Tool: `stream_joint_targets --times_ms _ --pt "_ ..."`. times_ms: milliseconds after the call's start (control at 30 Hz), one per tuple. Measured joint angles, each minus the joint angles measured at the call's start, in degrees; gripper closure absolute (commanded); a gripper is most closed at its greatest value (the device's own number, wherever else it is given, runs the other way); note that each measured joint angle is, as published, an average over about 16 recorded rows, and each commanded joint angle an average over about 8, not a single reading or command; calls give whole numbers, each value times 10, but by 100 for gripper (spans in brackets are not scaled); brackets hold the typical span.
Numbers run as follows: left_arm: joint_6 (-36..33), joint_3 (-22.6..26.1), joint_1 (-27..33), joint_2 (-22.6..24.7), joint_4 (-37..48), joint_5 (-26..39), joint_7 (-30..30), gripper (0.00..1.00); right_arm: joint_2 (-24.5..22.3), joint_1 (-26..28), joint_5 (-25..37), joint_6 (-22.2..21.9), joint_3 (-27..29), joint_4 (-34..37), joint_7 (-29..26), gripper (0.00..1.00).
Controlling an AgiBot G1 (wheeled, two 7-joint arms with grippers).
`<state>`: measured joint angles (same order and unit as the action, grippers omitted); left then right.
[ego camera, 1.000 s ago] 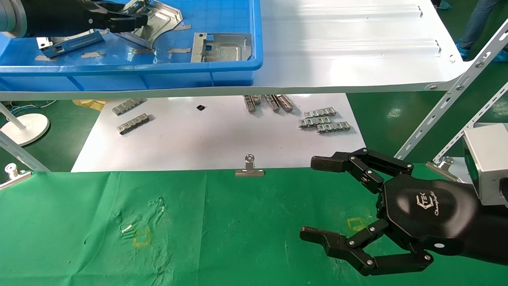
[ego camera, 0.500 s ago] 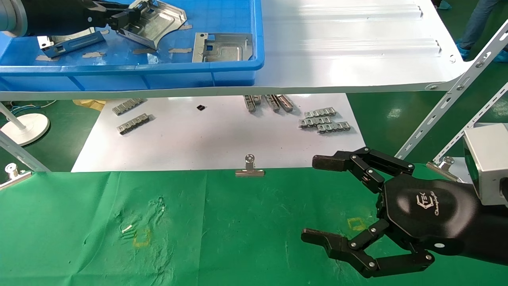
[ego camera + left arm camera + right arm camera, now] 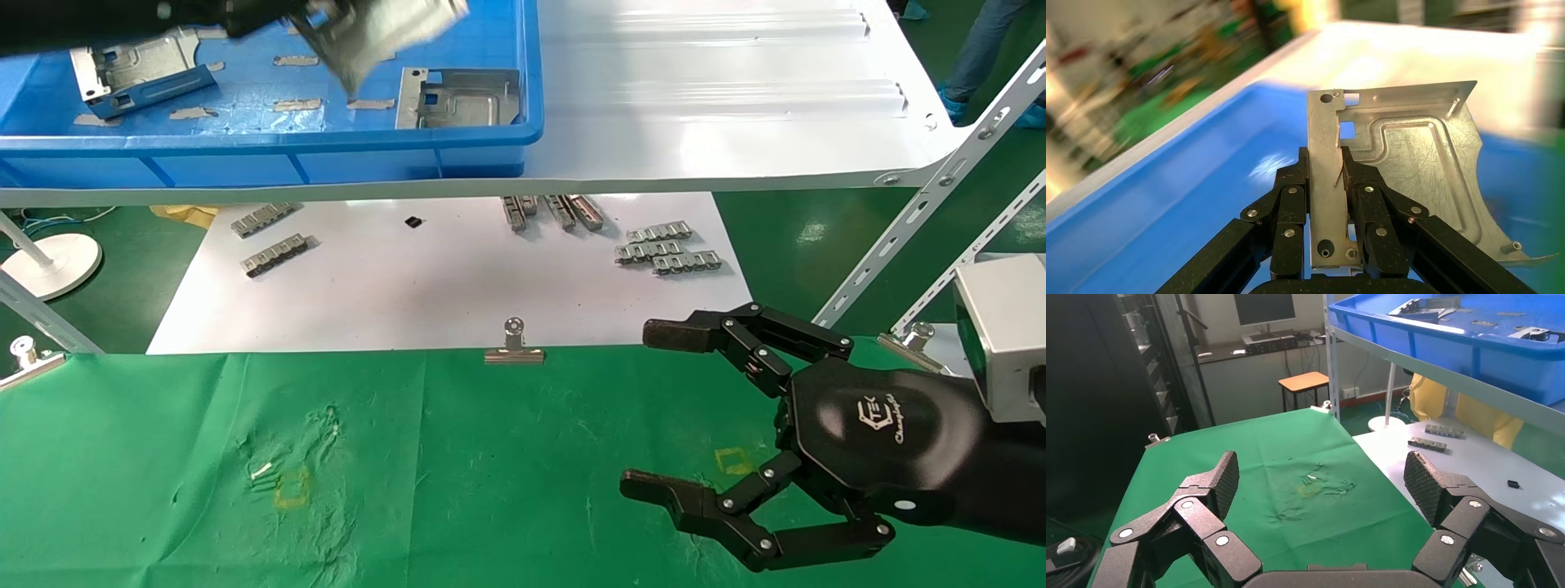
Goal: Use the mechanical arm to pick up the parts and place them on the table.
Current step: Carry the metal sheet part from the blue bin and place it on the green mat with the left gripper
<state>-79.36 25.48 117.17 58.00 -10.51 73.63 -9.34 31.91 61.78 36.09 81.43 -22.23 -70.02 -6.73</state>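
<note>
My left gripper (image 3: 282, 12) is at the top left, above the blue bin (image 3: 270, 143). It is shut on a shiny silver plate (image 3: 372, 28), held in the air over the bin. In the left wrist view the fingers (image 3: 1291, 196) pinch the plate's (image 3: 1413, 159) folded edge from both sides, and my left gripper (image 3: 1326, 168) holds it upright. Two more plates lie in the bin, one on the left (image 3: 135, 69) and one on the right (image 3: 462, 98). The green cloth table (image 3: 458, 474) is in front. My right gripper (image 3: 654, 411) is open and empty above the table's right side.
The bin stands on a glossy white shelf (image 3: 719, 98) with slanted metal struts (image 3: 923, 196) at the right. Below it a white board carries grey linked strips (image 3: 666, 249). Binder clips (image 3: 513, 347) pin the cloth's far edge. The right wrist view shows the wrinkled cloth (image 3: 1309, 490).
My left gripper has lifted the plate up off the bin floor and carried it up and to the right. The right arm has not moved.
</note>
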Motion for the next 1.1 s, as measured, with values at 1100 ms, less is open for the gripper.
stream_joint_targets --times_ms 1100 --pt "-109 207 -249 -148 -166 -71 -379 99 0 0 0 0 0 0 0 0"
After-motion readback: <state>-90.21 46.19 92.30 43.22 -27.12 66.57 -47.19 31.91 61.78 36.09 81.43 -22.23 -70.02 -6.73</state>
